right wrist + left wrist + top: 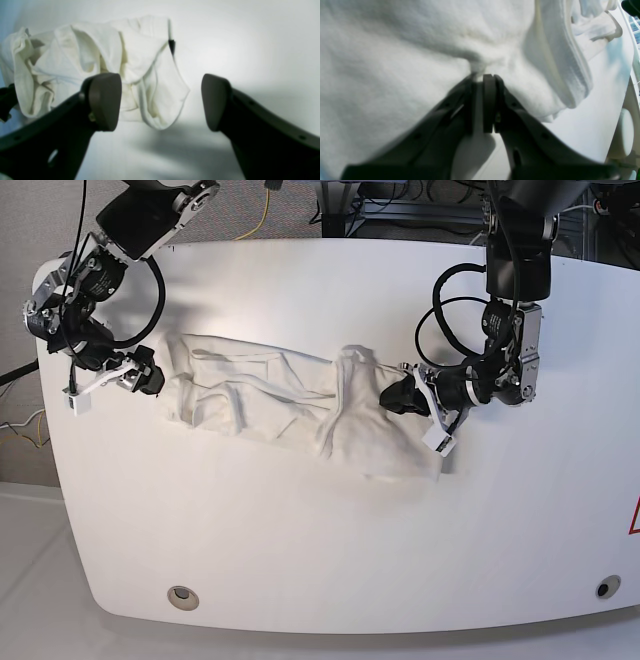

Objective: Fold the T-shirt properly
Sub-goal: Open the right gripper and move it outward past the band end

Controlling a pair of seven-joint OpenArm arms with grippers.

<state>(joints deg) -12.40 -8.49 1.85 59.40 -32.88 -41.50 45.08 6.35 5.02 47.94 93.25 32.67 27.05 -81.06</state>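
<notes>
Currently left end effector [483, 75] clamped on T-shirt [420, 50], right end effector [161, 102] spread apart beside it.

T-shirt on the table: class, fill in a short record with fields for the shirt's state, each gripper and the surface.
shirt: white T-shirt, bunched and stretched out sideways, not folded
left gripper: shut, pinching a fold of the shirt
right gripper: open, at the shirt's other end, holding nothing
tag: small black tag at one hem
surface: white table
</notes>
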